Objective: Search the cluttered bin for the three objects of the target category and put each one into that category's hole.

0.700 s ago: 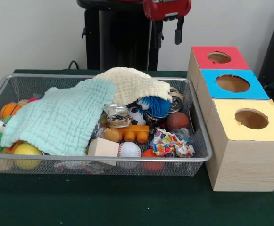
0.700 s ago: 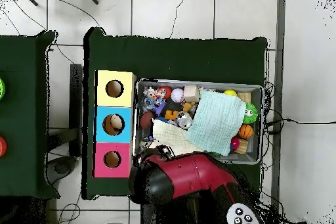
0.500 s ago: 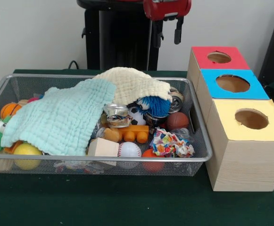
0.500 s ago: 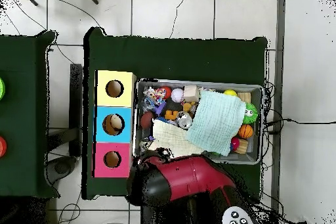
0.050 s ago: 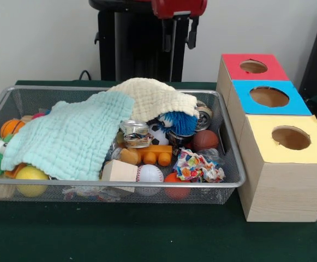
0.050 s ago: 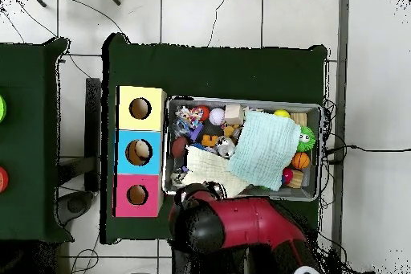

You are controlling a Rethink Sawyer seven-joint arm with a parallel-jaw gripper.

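Currently, one green counter (image 5: pixel 147 240) is seen carrying one wire bin (image 5: pixel 232 164) and, just right of it, a row of three wooden boxes, each with one round hole: yellow (image 5: pixel 290 137) nearest, blue (image 5: pixel 269 96) in the middle, red (image 5: pixel 253 66) farthest. Two cloths are draped over the bin's clutter, one pale blue (image 5: pixel 71 136), one cream (image 5: pixel 155 97). One baseball (image 5: pixel 149 173) lies near the front wall. The gripper (image 5: pixel 177 38) is held empty above the bin's far edge, its fingers parted.
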